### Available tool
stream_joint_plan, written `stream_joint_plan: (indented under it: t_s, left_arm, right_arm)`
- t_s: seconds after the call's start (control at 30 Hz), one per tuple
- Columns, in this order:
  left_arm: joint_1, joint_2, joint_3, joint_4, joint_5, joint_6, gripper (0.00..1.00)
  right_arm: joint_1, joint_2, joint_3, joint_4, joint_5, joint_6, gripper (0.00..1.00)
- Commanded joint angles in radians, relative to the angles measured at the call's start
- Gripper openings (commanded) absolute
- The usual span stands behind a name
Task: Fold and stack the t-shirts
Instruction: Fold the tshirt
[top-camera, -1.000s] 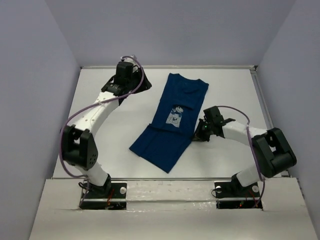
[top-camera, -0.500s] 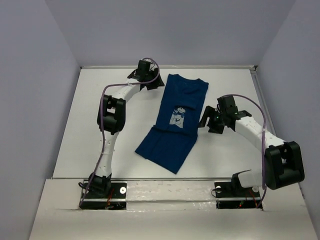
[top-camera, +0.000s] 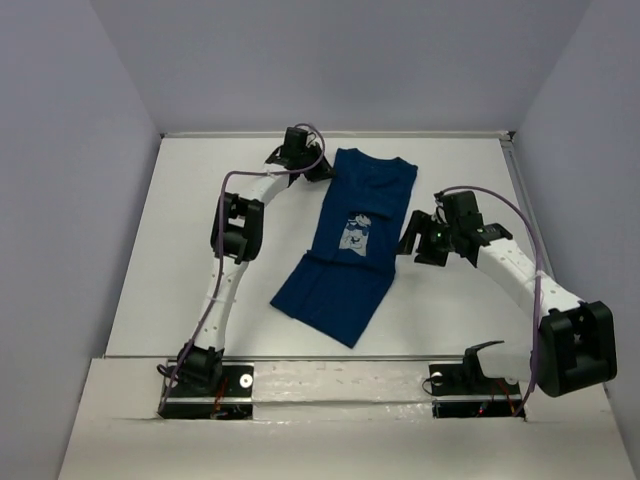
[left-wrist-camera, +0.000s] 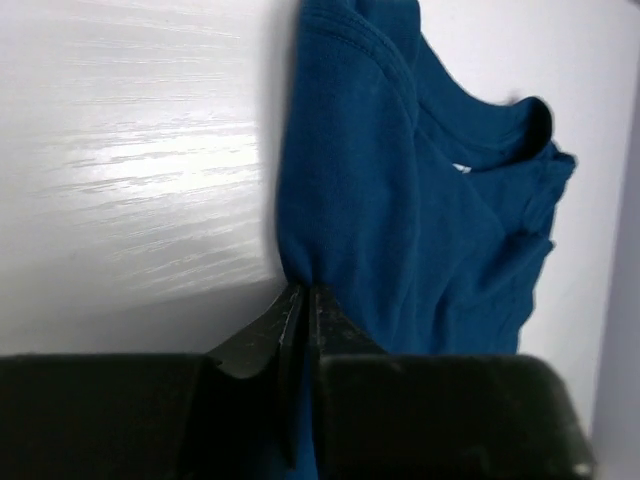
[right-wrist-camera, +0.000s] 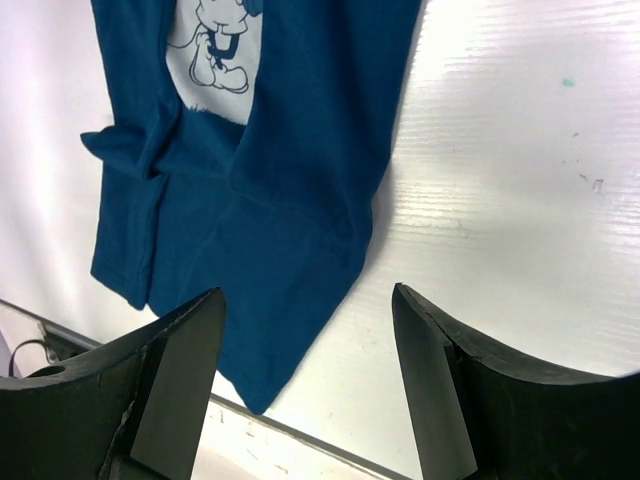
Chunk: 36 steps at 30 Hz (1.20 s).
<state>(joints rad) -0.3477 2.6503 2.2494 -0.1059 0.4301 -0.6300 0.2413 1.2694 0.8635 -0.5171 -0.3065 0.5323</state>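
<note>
A dark navy-blue t-shirt lies folded lengthwise into a long strip, slanting across the middle of the table, collar at the far end. Its pale cartoon print faces up. My left gripper is at the far left shoulder, shut on the t-shirt's edge, with cloth pinched between the jaws of the left gripper. My right gripper hovers open beside the shirt's right edge. In the right wrist view the right gripper spans that edge of the t-shirt and bare table.
The white table is walled by grey panels at the left, back and right. A pale ledge runs along the near edge, where both arm bases are bolted. The left arm's purple cable loops above the table.
My left arm swung right to the t-shirt's far shoulder and its jaws closed on the cloth. My right gripper opened and drew back and up from the shirt's right edge.
</note>
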Motion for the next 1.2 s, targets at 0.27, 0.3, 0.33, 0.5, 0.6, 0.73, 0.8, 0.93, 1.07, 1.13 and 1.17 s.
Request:
stream_joint_plan:
  t_s: [0.27, 0.3, 0.33, 0.5, 0.6, 0.73, 0.8, 0.93, 1.07, 1.13, 1.17]
  left_arm:
    - [0.144, -0.125, -0.215, 0.373, -0.034, -0.223, 0.0]
    - [0.156, -0.134, -0.212, 0.365, -0.037, -0.215, 0.0]
    - [0.174, -0.148, -0.212, 0.365, -0.04, -0.206, 0.0]
    - [0.206, -0.208, -0.283, 0.365, -0.061, -0.163, 0.21]
    - [0.207, -0.287, -0.375, 0.354, -0.048, -0.11, 0.58]
    - [0.207, -0.51, -0.618, 0.318, -0.154, -0.001, 0.62]
    - [0.216, -0.623, -0.817, 0.289, -0.197, 0.036, 0.6]
    - [0.216, -0.995, -1.202, 0.215, -0.229, 0.038, 0.48]
    - [0.207, -1.297, -1.59, 0.038, -0.177, 0.007, 0.42]
    - [0.197, -1.45, -1.666, -0.038, -0.157, -0.016, 0.42]
    - [0.187, -1.492, -1.715, -0.078, -0.154, -0.029, 0.42]
  right_arm:
    - [-0.007, 0.013, -0.026, -0.006, -0.123, -0.072, 0.81]
    - [-0.007, 0.015, -0.03, -0.006, -0.131, -0.077, 0.83]
    - [-0.007, 0.019, -0.04, -0.004, -0.147, -0.086, 0.84]
    - [-0.007, 0.025, -0.047, 0.002, -0.161, -0.086, 0.87]
    - [-0.007, 0.018, -0.041, 0.0, -0.16, -0.083, 0.89]
    - [-0.007, -0.005, -0.078, 0.043, -0.17, -0.028, 0.8]
    - [0.024, -0.042, -0.144, 0.098, -0.154, 0.007, 0.65]
    - [0.084, -0.113, -0.289, 0.202, -0.138, 0.127, 0.42]
    - [0.223, -0.163, -0.402, 0.33, -0.097, 0.308, 0.42]
    - [0.297, -0.159, -0.437, 0.373, -0.079, 0.395, 0.52]
    - [0.306, -0.156, -0.446, 0.396, -0.08, 0.412, 0.54]
